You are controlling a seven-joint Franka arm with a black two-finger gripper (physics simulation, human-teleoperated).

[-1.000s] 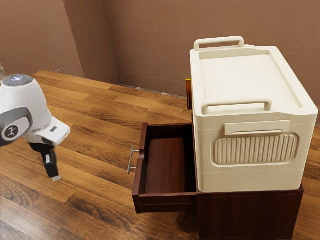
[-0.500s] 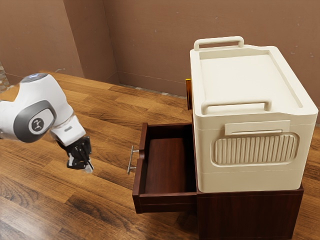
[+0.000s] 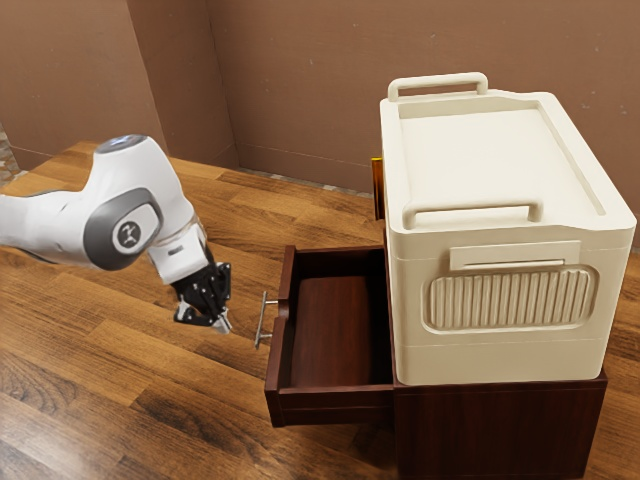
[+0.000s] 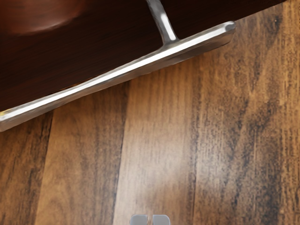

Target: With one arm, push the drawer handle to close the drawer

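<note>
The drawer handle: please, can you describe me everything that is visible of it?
The handle is a slim, straight, silver-coloured bar, shiny like polished metal, with bevelled edges. Two thin posts join it to the outer side of the dark red-brown drawer, so the bar stands a little off the front and runs along it. It looks whole and unbent. The drawer is pulled out, and the handle with it. The pincer is near but apart from it; only the drawer meets its posts.

Wide side and close wrist views share the handle (image 4: 117, 75).
</note>
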